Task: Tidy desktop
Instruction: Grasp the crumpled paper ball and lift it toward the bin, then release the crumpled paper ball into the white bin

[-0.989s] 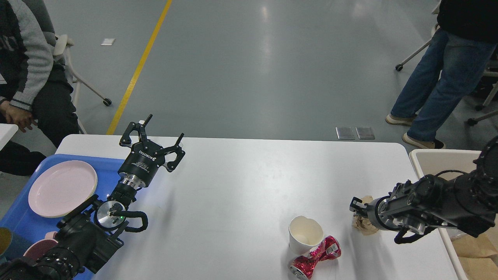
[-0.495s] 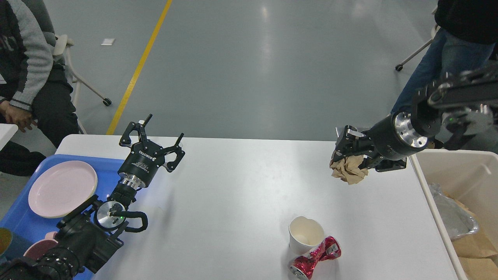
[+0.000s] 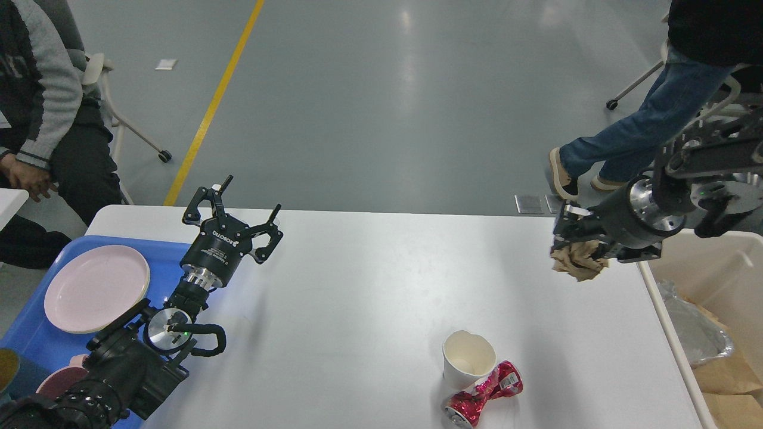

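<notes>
The white desktop (image 3: 369,286) fills the middle of the head view. My right gripper (image 3: 569,238) is shut on a crumpled brown paper ball (image 3: 577,260) and holds it in the air above the desktop's far right edge, close to the cream bin (image 3: 703,256). A white paper cup (image 3: 468,359) stands near the front, touching a crushed red can (image 3: 483,396) lying on its side. My left gripper (image 3: 235,210) is open and empty, raised over the desktop's far left by the blue tray (image 3: 36,339).
The blue tray holds a pink plate (image 3: 95,288) and a pink bowl (image 3: 56,381). The cream bin holds brown paper and a silver foil piece (image 3: 697,333). A seated person (image 3: 42,107) is at the far left; a walking person (image 3: 650,119) is behind the far right.
My right gripper has lifted the brown paper ball off the desktop and moved it right, toward the cream bin. The left arm has not moved. The person at the back right has stepped.
</notes>
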